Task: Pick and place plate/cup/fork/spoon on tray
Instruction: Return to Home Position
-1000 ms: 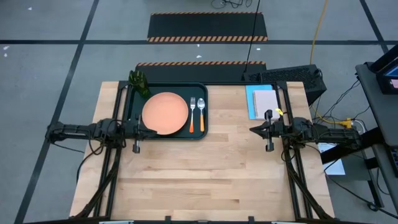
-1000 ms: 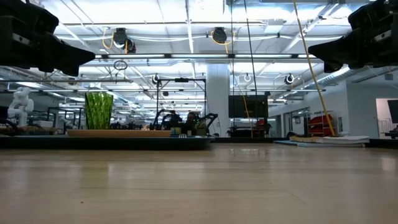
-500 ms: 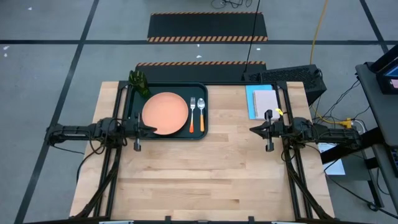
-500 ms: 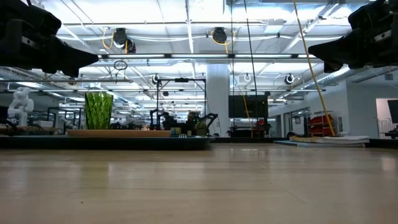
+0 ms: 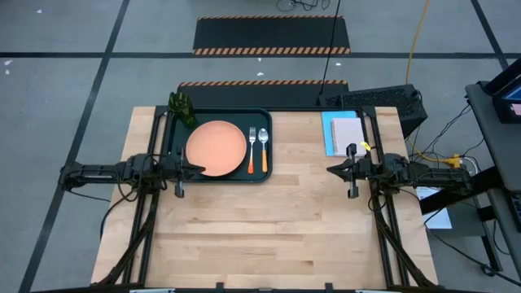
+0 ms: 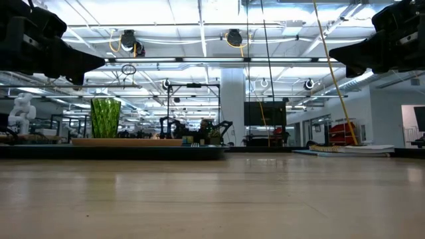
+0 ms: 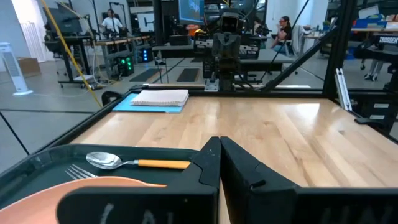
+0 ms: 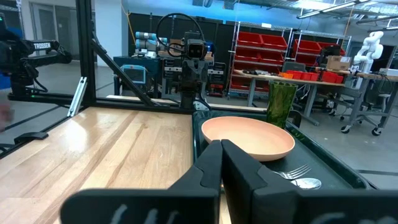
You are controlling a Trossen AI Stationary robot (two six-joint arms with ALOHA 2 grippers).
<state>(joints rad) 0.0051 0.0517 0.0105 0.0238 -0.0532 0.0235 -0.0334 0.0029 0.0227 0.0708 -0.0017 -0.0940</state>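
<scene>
The salmon-orange plate (image 5: 216, 147) lies flat in the dark tray (image 5: 218, 115) at the table's far left. The fork (image 5: 252, 148) and the spoon (image 5: 264, 149), both orange-handled, lie side by side on the tray right of the plate. The green cup (image 5: 183, 108) stands upright in the tray's far left corner. My left gripper (image 5: 201, 170) is shut and empty, raised at the tray's near edge by the plate's near rim. My right gripper (image 5: 330, 170) is shut and empty, raised at the table's right side.
A light blue sheet with a pale notepad (image 5: 343, 132) lies at the table's far right. Bare wood (image 5: 269, 228) fills the middle and near half of the table. Dark frame posts stand at both sides.
</scene>
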